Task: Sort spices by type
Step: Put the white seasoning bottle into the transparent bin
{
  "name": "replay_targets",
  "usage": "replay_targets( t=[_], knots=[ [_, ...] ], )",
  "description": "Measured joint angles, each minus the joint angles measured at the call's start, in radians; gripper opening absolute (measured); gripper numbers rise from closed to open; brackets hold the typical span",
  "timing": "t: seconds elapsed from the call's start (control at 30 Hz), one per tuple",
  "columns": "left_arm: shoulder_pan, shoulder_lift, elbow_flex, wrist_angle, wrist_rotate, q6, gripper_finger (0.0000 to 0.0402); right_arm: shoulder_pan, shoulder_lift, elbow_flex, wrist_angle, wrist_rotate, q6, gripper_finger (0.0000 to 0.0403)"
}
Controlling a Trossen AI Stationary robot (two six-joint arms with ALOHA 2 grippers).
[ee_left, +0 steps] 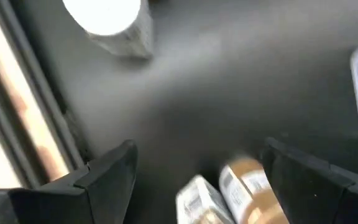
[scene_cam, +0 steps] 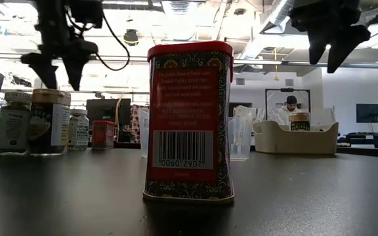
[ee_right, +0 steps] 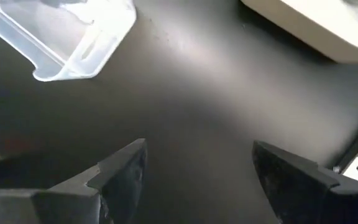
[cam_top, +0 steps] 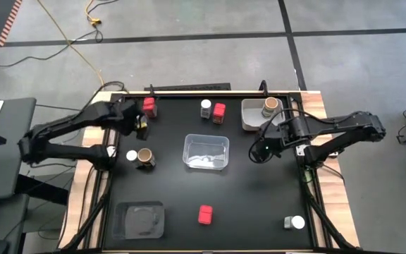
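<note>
My left gripper (cam_top: 141, 127) (ee_left: 194, 155) hangs open at the table's far left, raised above the jars in the low view (scene_cam: 61, 75). A small labelled jar (ee_left: 247, 186) stands below its fingers, untouched. At the middle left stand a white-lidded clear jar (cam_top: 131, 155) (ee_left: 114, 18) and a tan-brown jar (cam_top: 145, 156). Red boxes stand at the far left (cam_top: 149, 106), far middle (cam_top: 219, 113) and near middle (cam_top: 204, 214) (scene_cam: 189, 121). Another white-lidded jar (cam_top: 206, 108) stands at the far middle, one more (cam_top: 294, 223) at the near right. My right gripper (cam_top: 259, 150) (ee_right: 197, 152) hovers open, high over bare table.
A clear tray (cam_top: 206, 152) (ee_right: 61, 37) sits mid-table. A beige tray (cam_top: 254, 116) at the far right holds a tan-brown jar (cam_top: 271, 106). A grey tray (cam_top: 139, 220) lies at the near left. A person (scene_cam: 287, 108) is in the room beyond the far edge.
</note>
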Motion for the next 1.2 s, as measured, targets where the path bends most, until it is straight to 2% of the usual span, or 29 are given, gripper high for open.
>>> replay_targets(
  t=[0.17,0.43,0.67,0.93,1.2],
  knots=[
    [0.144,0.135,0.119,-0.004,0.0,0.139,0.0327,-0.029,0.0,0.0,0.021,0.0,-0.077,0.0317],
    [0.267,0.306,0.292,-0.048,0.001,0.275,0.0327,-0.05,0.0,0.0,0.023,0.0,-0.125,0.0317],
    [0.314,0.378,0.304,-0.058,0.008,0.342,0.0327,-0.05,0.0,0.0,0.037,0.0,-0.126,0.0317],
    [0.312,0.379,0.304,-0.072,0.014,0.262,0.0327,-0.057,0.0,0.0,0.064,0.0,-0.21,0.0317],
    [0.32,0.379,0.304,-0.068,0.012,0.285,0.0336,-0.057,0.0,0.0,0.067,-0.001,-0.249,0.0317]
  ],
)
